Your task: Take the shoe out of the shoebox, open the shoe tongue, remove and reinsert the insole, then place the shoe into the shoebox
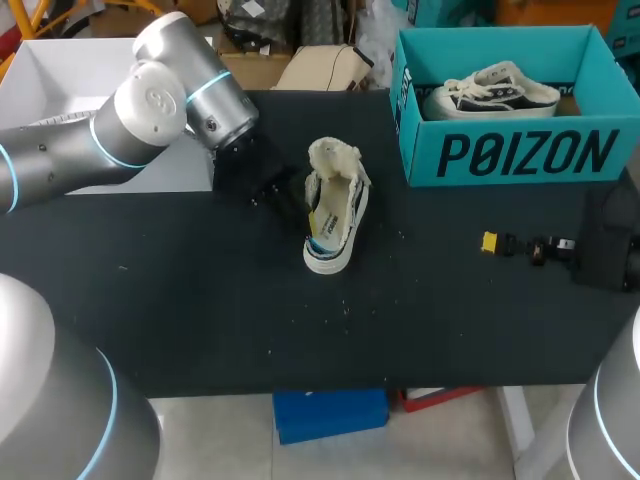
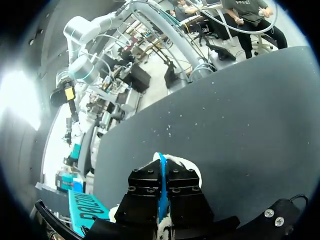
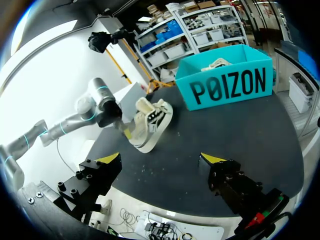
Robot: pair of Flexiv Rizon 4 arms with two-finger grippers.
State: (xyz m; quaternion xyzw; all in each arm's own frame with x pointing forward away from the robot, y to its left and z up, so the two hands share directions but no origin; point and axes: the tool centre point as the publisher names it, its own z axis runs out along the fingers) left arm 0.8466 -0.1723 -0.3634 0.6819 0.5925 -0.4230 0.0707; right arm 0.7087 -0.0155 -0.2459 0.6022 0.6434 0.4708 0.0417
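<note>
Broadly, the table [image 1: 200, 320] carried the shoebox [image 1: 520, 155] at its far right, with a second shoe [image 1: 495, 90] inside it. Out of the box, the shoe [image 1: 335, 215] lay near the table's middle. It seemed to stand on its sole, its long axis running near to far and its opening turned up. The left gripper [image 1: 285, 195] sat against that opening from the left, touching the shoe. Its fingers were pressed together on a thin blue edge, which I took for the insole [image 2: 162, 192]. The right gripper [image 3: 160, 159] hung well apart, over the right of the table, fingers spread wide with nothing between them. So the left arm was much the nearer, and the shoe lay directly right of its jaws. Drawing the insole out would probably call for a pull upward, out of the shoe's opening. The shoe, held by nothing else, might drag along.
</note>
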